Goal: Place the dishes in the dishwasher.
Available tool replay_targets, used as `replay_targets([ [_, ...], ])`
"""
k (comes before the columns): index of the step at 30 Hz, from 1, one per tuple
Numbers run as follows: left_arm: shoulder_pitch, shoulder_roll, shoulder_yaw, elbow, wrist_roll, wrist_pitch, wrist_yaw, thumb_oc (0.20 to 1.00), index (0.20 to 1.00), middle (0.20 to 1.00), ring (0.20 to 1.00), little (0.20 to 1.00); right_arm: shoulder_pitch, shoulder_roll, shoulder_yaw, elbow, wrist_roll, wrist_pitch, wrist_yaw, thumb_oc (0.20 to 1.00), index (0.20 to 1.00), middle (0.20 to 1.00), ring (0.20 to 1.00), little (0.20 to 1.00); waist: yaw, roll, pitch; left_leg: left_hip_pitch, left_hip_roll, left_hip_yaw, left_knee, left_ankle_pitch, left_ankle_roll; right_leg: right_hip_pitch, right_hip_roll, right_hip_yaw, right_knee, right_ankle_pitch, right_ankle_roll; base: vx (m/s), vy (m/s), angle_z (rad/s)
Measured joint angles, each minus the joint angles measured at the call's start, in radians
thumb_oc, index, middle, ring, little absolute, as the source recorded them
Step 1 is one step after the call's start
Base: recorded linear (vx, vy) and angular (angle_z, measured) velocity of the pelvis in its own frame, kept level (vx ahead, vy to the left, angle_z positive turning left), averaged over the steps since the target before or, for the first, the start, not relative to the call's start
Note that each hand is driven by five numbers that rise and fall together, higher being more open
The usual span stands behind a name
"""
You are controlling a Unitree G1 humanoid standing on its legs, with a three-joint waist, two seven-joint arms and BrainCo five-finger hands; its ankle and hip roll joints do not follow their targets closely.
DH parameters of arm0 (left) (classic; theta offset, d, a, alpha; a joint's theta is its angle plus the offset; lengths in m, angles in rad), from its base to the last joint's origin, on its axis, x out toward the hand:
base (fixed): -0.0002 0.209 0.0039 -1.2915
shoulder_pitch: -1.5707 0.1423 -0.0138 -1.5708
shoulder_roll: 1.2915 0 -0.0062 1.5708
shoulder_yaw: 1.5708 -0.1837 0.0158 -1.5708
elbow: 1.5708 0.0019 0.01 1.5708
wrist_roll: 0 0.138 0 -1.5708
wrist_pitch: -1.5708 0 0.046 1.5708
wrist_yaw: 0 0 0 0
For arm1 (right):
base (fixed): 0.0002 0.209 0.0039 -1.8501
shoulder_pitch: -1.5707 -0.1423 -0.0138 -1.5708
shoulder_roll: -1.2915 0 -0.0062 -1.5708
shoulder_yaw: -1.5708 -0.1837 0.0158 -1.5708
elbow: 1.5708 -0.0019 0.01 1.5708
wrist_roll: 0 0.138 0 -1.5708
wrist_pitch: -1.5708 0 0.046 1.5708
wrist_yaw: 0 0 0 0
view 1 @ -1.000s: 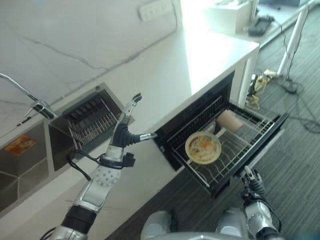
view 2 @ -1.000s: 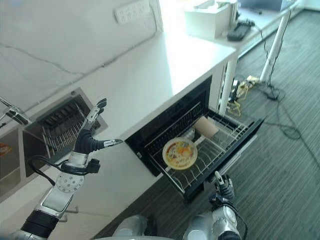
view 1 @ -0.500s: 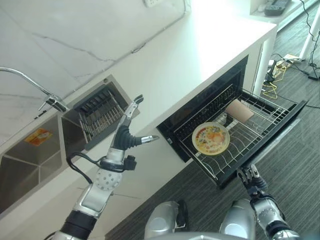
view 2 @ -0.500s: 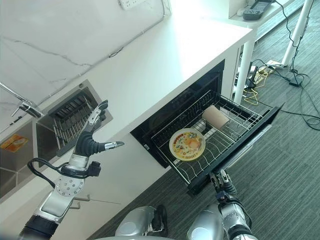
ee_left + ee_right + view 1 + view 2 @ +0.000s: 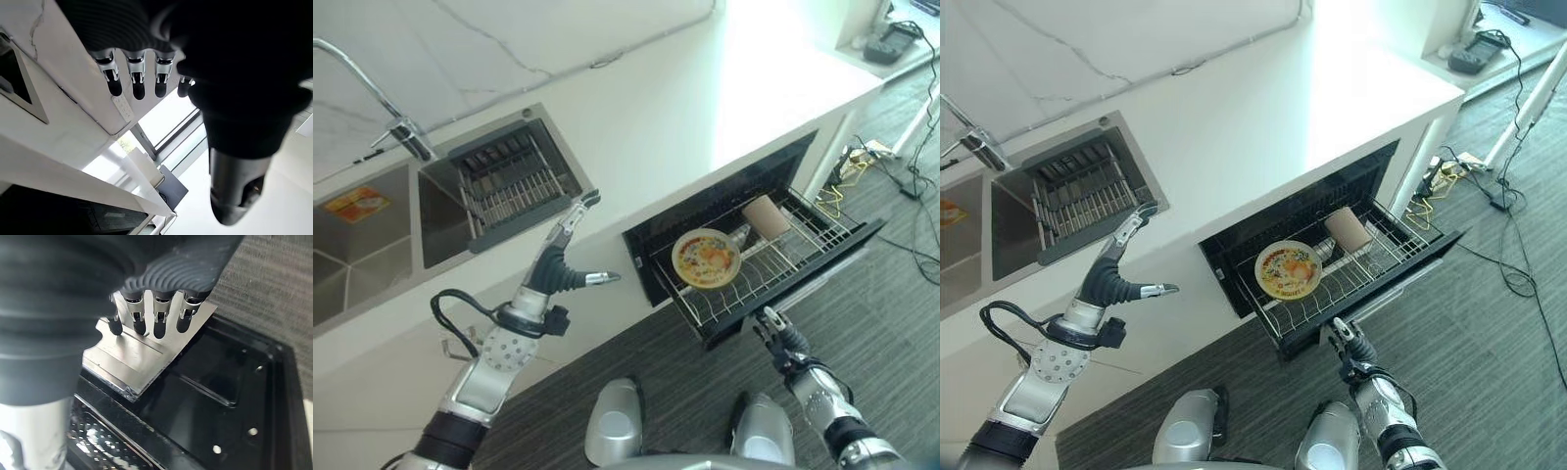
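Fingers of your right hand (image 5: 1349,345) are straight and relaxed, holding nothing, tips just beside the front edge of the pulled-out dishwasher rack (image 5: 1371,269); the plate (image 5: 1287,268) lies in that rack, apart from them, with a cup (image 5: 1347,229) on its side behind it; your left hand (image 5: 1111,274) is raised left of the rack, fingers spread, empty, before the counter (image 5: 1263,127).

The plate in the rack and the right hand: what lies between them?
In the left eye view, bare rack wires and the drawer's dark front edge lie between the plate and the right hand.
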Motion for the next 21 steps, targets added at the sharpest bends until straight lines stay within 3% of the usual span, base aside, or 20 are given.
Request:
replay_targets([
  [4,0.002,0.015,0.005,-0.003,-0.001,0.001,-0.057,1.000,1.000,1.000,1.000,1.000,0.004,-0.010,0.032,0.001,-0.041,0.039,-0.041,1.000,1.000,1.000,1.000,1.000,0.032,-0.013,0.003,0.044,-0.008,-0.007,-0.014,-0.010,0.004,0.070,-0.003,-0.018,-0.039,0.009,0.020,0.21,-0.030,0.10],
  [8,-0.010,0.094,0.030,-0.024,-0.026,0.009,-0.112,1.000,1.000,1.000,1.000,1.000,-0.026,0.019,0.064,-0.011,-0.046,0.047,-0.039,1.000,1.000,1.000,1.000,1.000,0.087,-0.056,0.002,0.073,-0.017,-0.030,-0.032,-0.010,0.006,0.142,-0.002,-0.048,-0.103,0.034,0.047,0.19,-0.060,0.16],
  [11,-0.012,0.148,0.030,-0.031,-0.038,0.014,-0.137,1.000,1.000,1.000,1.000,1.000,-0.097,0.022,0.064,-0.008,-0.039,0.047,-0.040,1.000,1.000,1.000,1.000,1.000,0.114,-0.065,0.003,0.071,-0.022,-0.034,-0.033,-0.006,0.011,0.168,0.003,-0.057,-0.158,0.068,0.055,0.04,-0.059,0.11],
  [17,-0.072,0.245,0.016,-0.047,-0.079,0.005,-0.136,1.000,1.000,1.000,1.000,1.000,-0.263,-0.024,0.057,0.042,0.011,0.044,-0.038,1.000,1.000,1.000,1.000,1.000,0.154,-0.068,0.013,-0.060,-0.050,-0.060,-0.039,0.042,0.048,0.126,0.000,-0.109,-0.303,0.175,0.064,-0.20,-0.013,0.21],
  [21,-0.148,0.272,-0.005,-0.046,-0.095,-0.010,-0.111,1.000,1.000,1.000,1.000,1.000,-0.402,-0.055,0.064,0.060,0.020,0.016,0.007,1.000,1.000,1.000,1.000,1.000,0.157,-0.063,0.060,-0.136,-0.076,-0.059,-0.045,0.057,0.065,0.086,-0.021,-0.125,-0.357,0.236,0.066,-0.12,0.031,0.17],
])
